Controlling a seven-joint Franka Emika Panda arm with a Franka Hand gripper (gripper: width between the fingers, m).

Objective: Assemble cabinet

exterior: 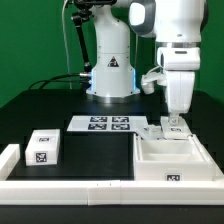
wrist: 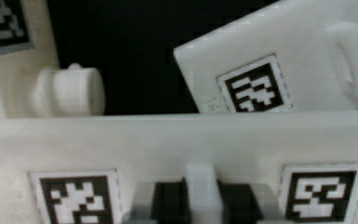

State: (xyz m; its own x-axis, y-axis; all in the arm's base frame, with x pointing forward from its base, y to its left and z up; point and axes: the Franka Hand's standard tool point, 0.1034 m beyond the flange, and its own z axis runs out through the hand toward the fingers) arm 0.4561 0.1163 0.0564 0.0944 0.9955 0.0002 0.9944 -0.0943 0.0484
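Large white plastic box-shaped cabinet body (exterior: 150, 160), partly built; gripper (exterior: 172, 126) jaws pinch a separate door panel's handle; a small white tagged block (exterior: 42, 147) waits unattached.

We watch from well back of the gripper (exterior: 172, 125), facing the arm (exterior: 112, 50); our wrist view sits close over the shared cabinet (exterior: 196, 172) (wrist: 158, 148).

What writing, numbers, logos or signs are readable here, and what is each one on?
No readable words or numbers anywhere.
Robot base: a triangular sign, too small to read.
Marker board, cabinet, small white block: black-and-white square tags, patterns only, no text.
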